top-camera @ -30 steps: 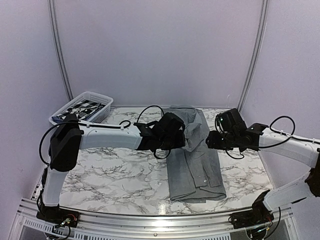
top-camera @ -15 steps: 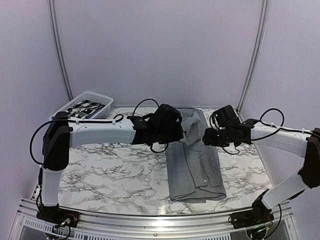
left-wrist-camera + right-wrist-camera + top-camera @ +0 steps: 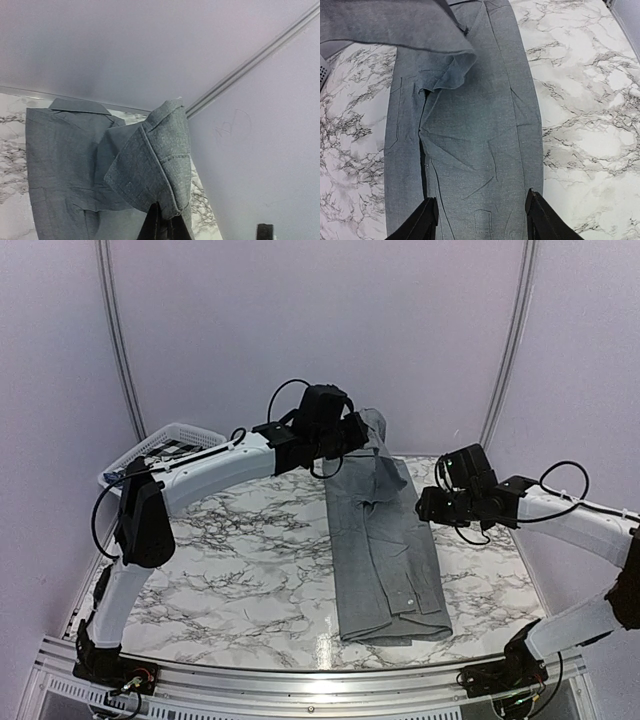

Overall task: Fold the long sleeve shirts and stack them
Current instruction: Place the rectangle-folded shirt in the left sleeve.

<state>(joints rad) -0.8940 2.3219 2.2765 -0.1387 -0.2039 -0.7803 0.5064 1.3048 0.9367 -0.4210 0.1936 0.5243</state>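
left end effector (image 3: 162, 222) is clamping the grey shirt (image 3: 385, 550) by its cuff (image 3: 162, 155)
right end effector (image 3: 480, 215) is hovering with fingers apart, empty, above the soft woven cloth

No word, brand or number can be read anywhere. In the left wrist view a faint scrawl (image 3: 231, 128) marks the side wall (image 3: 270, 170), too pale to make out.
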